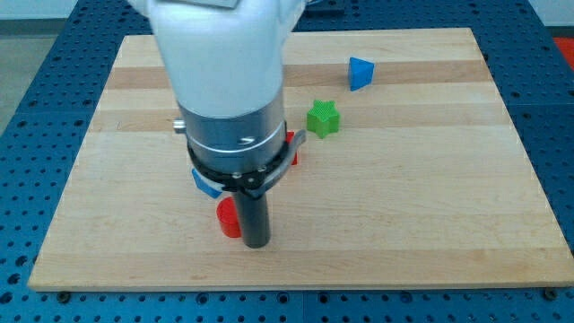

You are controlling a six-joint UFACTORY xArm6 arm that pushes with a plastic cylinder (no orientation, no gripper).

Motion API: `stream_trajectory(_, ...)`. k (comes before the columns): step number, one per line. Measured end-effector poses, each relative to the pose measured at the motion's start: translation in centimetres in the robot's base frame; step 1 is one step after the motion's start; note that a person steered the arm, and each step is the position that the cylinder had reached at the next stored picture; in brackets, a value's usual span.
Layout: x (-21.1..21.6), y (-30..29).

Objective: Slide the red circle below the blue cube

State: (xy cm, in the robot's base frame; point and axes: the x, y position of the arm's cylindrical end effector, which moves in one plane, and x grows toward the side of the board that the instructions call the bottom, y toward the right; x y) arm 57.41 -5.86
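Observation:
My tip rests on the board near the view's bottom, touching the right side of a red block, the red circle, which the rod partly hides. A blue block peeks out just above it, at the left under the arm's body; its shape is hidden. Another red block shows as a sliver at the arm's right edge.
A green star-shaped block lies right of the arm. A blue triangular block lies near the view's top right. The wooden board sits on a blue perforated table. The arm's white and grey body covers the board's upper left middle.

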Motion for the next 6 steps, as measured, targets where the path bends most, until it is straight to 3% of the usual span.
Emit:
stream_trajectory(1, 0.0, -2.7)
stream_trajectory(4, -2.0, 0.5)
stream_trajectory(6, -2.0, -2.9)
